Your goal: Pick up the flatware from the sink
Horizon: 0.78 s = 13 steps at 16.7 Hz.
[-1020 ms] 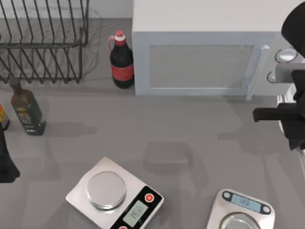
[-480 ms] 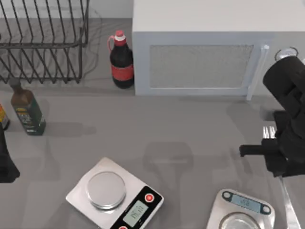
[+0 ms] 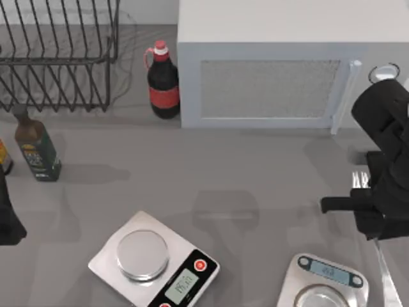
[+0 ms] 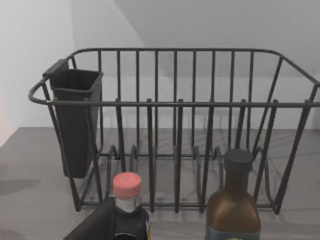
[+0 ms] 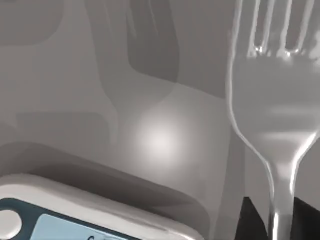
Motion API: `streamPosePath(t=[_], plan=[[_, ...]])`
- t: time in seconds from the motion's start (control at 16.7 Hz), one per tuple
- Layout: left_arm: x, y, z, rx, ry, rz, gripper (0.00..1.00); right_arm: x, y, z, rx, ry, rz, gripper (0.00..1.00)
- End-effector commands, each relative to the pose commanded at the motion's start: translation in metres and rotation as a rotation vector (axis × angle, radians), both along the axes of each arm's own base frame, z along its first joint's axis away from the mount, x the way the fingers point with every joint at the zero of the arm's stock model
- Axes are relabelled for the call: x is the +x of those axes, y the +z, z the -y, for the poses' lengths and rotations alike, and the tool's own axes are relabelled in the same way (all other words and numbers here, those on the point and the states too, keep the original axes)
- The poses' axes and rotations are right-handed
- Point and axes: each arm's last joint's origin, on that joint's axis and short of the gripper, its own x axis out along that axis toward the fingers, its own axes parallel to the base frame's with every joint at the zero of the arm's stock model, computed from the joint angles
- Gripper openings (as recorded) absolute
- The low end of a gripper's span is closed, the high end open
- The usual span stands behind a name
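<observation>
Hovering low at the right side of the table, the right gripper (image 3: 377, 214) is sitting directly over the fork (image 5: 272, 100), which is lying lengthwise on the grey counter (image 3: 255, 173) rather than in any sink that I can see. Its prongs are pointing toward the microwave (image 3: 268, 83) and its handle is running back past the nearer scale (image 3: 323, 281). In the right wrist view, dark parts of the gripper are showing on both sides of the thin handle. Whether it is still clamping the fork or just straddling it, I cannot tell. Nor can I tell whether the fork is resting on the counter or hanging slightly above it. I am judging the step in hand to be setting down the fork. If the hold is not yet made, the next move is calling for a firm, centred pinch on that narrow, slippery handle. If the hold is still on, the next move is calling for opening the fingers to leave the fork on the counter. The left arm (image 3: 7, 220) is waiting parked at the left edge, its grip state not clear to me, near a second scale (image 3: 153, 262). Farther back, a dark green bottle (image 3: 37, 150), a red-capped bottle (image 3: 163, 80) and a wire rack (image 3: 57, 64) are standing well apart from the work.
</observation>
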Motion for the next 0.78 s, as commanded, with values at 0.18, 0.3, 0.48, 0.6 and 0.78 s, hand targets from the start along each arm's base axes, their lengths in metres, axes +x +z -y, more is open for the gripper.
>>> streamPosePath(t=[0.18, 0.3, 0.48, 0.6, 0.78], plan=[[0.0000, 0.0000, 0.0000, 0.000, 0.000, 0.000, 1.00, 0.0000, 0.0000, 0.0000, 0.000, 0.000, 0.000, 0.45], [0.0000, 0.0000, 0.0000, 0.000, 0.000, 0.000, 1.00, 0.0000, 0.0000, 0.0000, 0.000, 0.000, 0.000, 0.60], [0.0000, 0.0000, 0.0000, 0.000, 0.000, 0.000, 1.00, 0.0000, 0.0000, 0.0000, 0.000, 0.000, 0.000, 0.83], [0.0000, 0.0000, 0.0000, 0.000, 0.000, 0.000, 1.00, 0.0000, 0.0000, 0.0000, 0.000, 0.000, 0.000, 0.98], [0.0000, 0.0000, 0.0000, 0.000, 0.000, 0.000, 1.00, 0.0000, 0.0000, 0.0000, 0.000, 0.000, 0.000, 1.00]])
